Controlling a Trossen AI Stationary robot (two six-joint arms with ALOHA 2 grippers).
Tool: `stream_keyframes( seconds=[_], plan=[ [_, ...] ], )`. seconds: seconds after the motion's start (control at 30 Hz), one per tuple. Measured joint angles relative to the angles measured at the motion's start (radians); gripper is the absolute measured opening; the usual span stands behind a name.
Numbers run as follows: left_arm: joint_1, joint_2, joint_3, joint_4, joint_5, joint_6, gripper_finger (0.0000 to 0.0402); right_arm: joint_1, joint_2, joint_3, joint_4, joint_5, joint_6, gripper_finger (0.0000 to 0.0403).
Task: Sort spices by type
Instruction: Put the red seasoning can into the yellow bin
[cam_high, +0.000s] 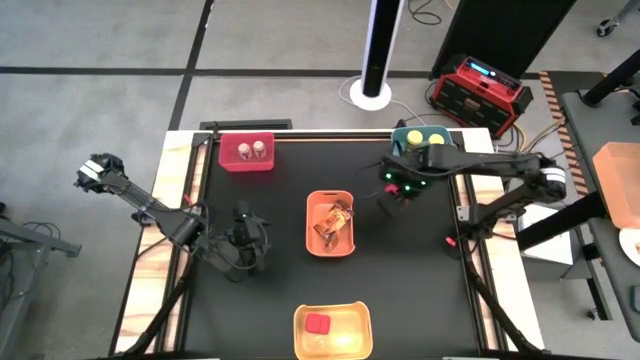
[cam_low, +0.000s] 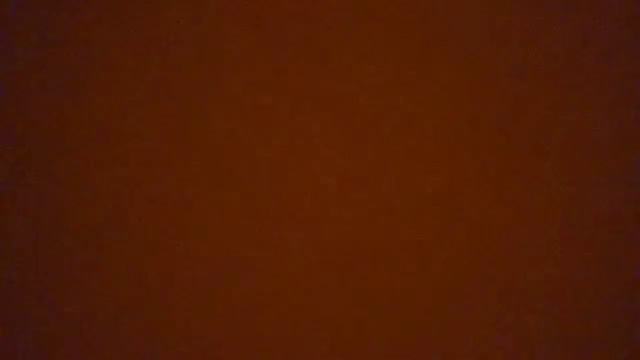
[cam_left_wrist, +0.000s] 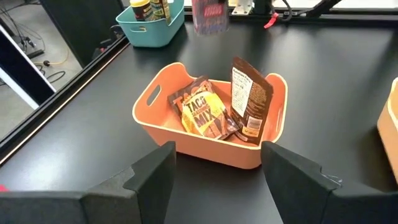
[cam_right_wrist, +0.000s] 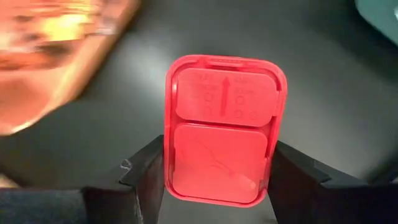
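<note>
Four plastic bins stood on the black bench (cam_high: 270, 300), and the orange bin (cam_high: 331, 224) at its centre serves as the landmark. Left of it hung the left end effector (cam_high: 248, 243), its fingers spread wide and holding nothing. Up and to the left of the orange bin, the red bin (cam_high: 246, 152) held two silver-lidded jars (cam_high: 252, 150). Inside the orange bin itself lay two printed packets (cam_left_wrist: 208, 112); the left wrist view showed "TACO MIX" on the front one, while the small print on the darker packet's back could not be read. Below the orange bin, the yellow bin (cam_high: 333, 331) held one red cube box (cam_high: 318, 323). Just right of the orange bin's upper corner, the right end effector (cam_right_wrist: 216, 171) was clenched on a second red box (cam_right_wrist: 221, 149), its fingers pressing either side of the container; an embossed arrow showed on its lid, the other marks too faint to read. Farther up and right stood the teal bin (cam_high: 403, 133) with two yellow-lidded jars (cam_high: 424, 135). The low view showed only a dark reddish field.
</note>
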Motion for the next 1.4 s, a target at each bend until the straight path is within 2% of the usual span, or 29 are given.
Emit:
stream_keyframes(
  seconds=[0.33,0.67,1.03,1.4],
  plan=[
    [0.000,0.000,0.000,0.035,0.001,-0.005,0.0220,0.306,-0.039,0.162,-0.006,0.011,-0.056,0.0214],
    [0.000,0.000,0.000,0.060,0.002,-0.004,0.0220,0.580,0.107,0.282,-0.002,0.031,-0.115,0.0214],
    [-0.003,0.000,0.002,0.095,0.003,-0.066,0.0220,0.719,0.346,0.506,0.001,0.037,-0.159,0.0214],
    [-0.008,0.000,0.002,0.122,0.006,-0.067,0.0220,0.772,0.568,0.783,-0.001,0.021,-0.209,0.0214]
  ],
)
